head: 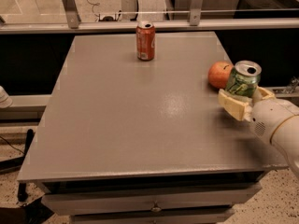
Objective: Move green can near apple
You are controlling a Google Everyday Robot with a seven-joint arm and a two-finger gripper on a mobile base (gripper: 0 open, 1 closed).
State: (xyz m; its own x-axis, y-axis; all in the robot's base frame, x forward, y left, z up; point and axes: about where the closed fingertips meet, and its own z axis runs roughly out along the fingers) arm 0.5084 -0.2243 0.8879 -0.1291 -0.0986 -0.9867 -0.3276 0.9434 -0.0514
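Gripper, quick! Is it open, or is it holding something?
Gripper: shut on the green can, at the right edge of the table, beside the apple.

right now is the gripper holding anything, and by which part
The gripper, at the right of the view, holds the green can by its lower body, a finger on either side, next to the apple.

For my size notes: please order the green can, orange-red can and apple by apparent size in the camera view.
Largest: unsure between the green can and the orange-red can, as the green can is nearer, held in the gripper beside the apple.
Smallest: apple.
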